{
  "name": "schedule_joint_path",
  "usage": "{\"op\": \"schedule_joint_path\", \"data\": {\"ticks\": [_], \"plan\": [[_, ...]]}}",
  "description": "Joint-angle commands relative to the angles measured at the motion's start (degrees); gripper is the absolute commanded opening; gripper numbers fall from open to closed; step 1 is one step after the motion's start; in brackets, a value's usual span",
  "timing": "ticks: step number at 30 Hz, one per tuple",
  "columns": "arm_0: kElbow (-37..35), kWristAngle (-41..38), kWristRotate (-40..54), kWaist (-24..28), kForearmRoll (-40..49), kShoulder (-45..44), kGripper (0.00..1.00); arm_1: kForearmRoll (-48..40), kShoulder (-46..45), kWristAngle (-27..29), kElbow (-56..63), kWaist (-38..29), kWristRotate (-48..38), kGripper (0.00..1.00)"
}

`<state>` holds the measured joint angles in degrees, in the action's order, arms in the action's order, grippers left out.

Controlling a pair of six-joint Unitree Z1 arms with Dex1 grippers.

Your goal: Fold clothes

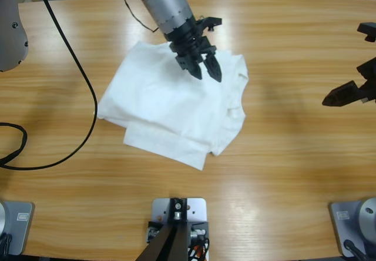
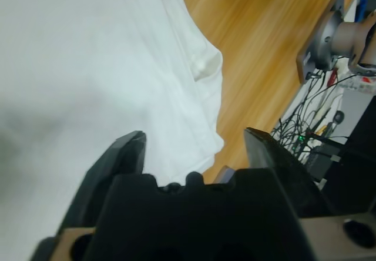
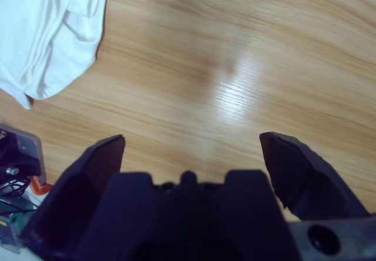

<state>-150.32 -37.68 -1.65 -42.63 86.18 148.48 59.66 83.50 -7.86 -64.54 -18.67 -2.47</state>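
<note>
Shirt is lying bunched mid-table from above; your left gripper is hovering over its upper right part, jaws spread. Left wrist camera is showing soft, limp cloth, so pinch a hem or corner. Right gripper is waiting over bare wood, jaws spread wide.

Bright, even light falls from overhead. The wooden table carries pale glare patches near the far edge in the high view and a soft sheen streak in the right wrist view. The left gripper throws a faint shadow on the white T-shirt, whose cloth is nearly washed out in the left wrist view. Both wrist views are soft, with the jaws at the bottom edge out of focus
</note>
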Motion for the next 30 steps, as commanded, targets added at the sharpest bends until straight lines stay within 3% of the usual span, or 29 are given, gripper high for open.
{"op": "schedule_joint_path", "data": {"ticks": [1,6,8,12,14,20,27,30], "plan": [[2.2,7.7,5.3,4.0,8.9,-5.1,0.996,-0.9,-3.0,0.1,2.1,1.0,0.9,1.000],[17.7,8.0,10.8,10.0,5.2,-13.5,0.996,-1.9,-6.1,-0.6,2.9,2.0,0.8,0.993],[27.5,7.7,10.9,12.4,-1.5,-18.9,0.997,-2.1,-6.4,-1.3,3.0,2.1,0.8,0.991],[53.5,7.8,10.8,13.9,-19.9,-30.9,1.000,-2.2,-7.3,-2.7,3.0,2.7,0.8,0.991],[62.5,9.1,10.8,13.9,-25.8,-34.5,1.000,-2.5,-7.3,-3.3,3.0,2.8,0.9,0.993],[70.6,16.4,11.8,14.1,-29.9,-38.5,1.000,-5.5,-7.1,-3.9,3.6,2.8,1.3,0.996],[77.6,16.0,11.4,17.2,-35.9,-39.2,1.000,-9.8,-6.5,-8.1,3.9,2.2,1.4,0.996],[78.8,16.0,11.4,17.6,-37.0,-37.9,1.000,-11.3,-3.8,-9.9,3.7,-1.8,1.4,1.000]]}}
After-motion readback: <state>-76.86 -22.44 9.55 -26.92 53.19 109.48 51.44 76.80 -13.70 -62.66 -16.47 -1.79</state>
